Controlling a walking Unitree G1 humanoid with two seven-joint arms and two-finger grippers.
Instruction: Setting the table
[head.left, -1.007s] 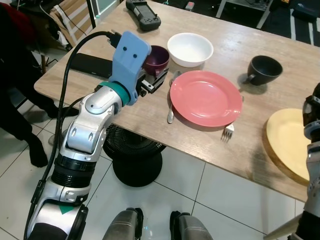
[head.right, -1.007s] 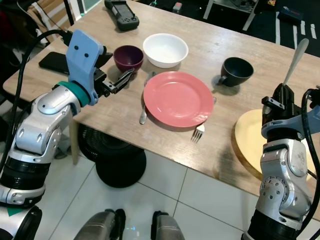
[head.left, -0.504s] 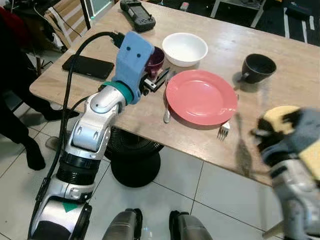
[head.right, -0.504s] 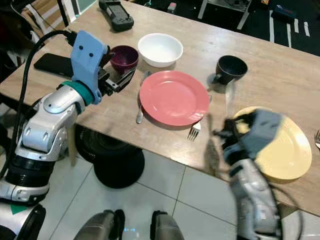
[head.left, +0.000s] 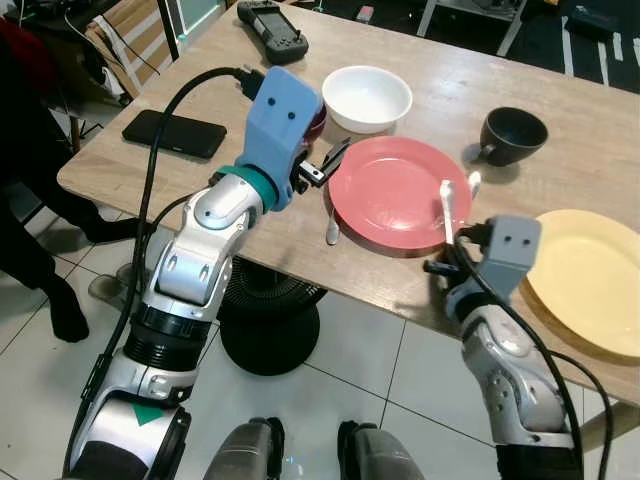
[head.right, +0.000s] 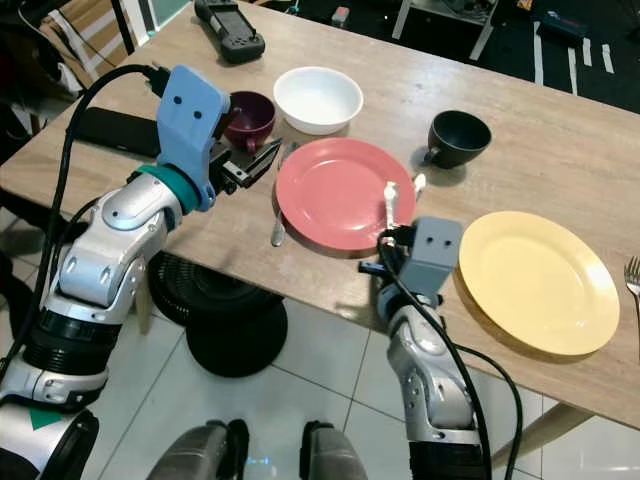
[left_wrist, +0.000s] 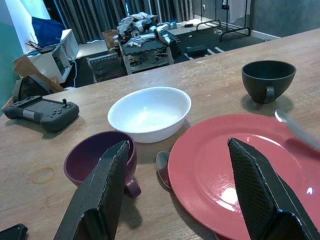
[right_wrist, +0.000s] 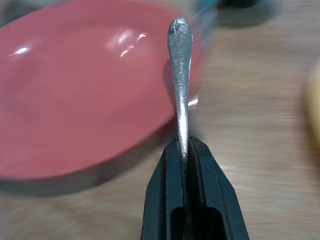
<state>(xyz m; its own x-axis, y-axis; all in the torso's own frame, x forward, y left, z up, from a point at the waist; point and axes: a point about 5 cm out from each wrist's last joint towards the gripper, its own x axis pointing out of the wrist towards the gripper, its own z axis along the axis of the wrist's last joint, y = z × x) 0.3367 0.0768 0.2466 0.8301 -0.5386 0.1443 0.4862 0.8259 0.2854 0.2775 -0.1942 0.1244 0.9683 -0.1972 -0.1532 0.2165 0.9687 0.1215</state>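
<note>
A red plate (head.left: 385, 190) lies near the table's front edge. Left of it lies a spoon (head.left: 332, 228). Behind it stand a purple cup (left_wrist: 95, 159) and a white bowl (head.left: 367, 95), with a black cup (head.left: 513, 133) to the right. My left gripper (head.left: 328, 162) hovers open just left of the plate, beside the purple cup, holding nothing. My right gripper (head.right: 386, 248) is at the plate's front right rim, shut on a silver piece of cutlery (right_wrist: 180, 60). The handle sticks up over the plate's edge; its other end is hidden.
A yellow plate (head.left: 592, 280) lies at the right, with a fork (head.right: 631, 272) beyond it. A phone (head.left: 175, 133) and a game controller (head.left: 272, 18) lie at the table's left and back. A round black stand (head.left: 268, 325) sits on the tiled floor under the table.
My right arm swung left from above the yellow plate down to the red plate's front right rim, still holding the cutlery. The left arm has hardly moved.
</note>
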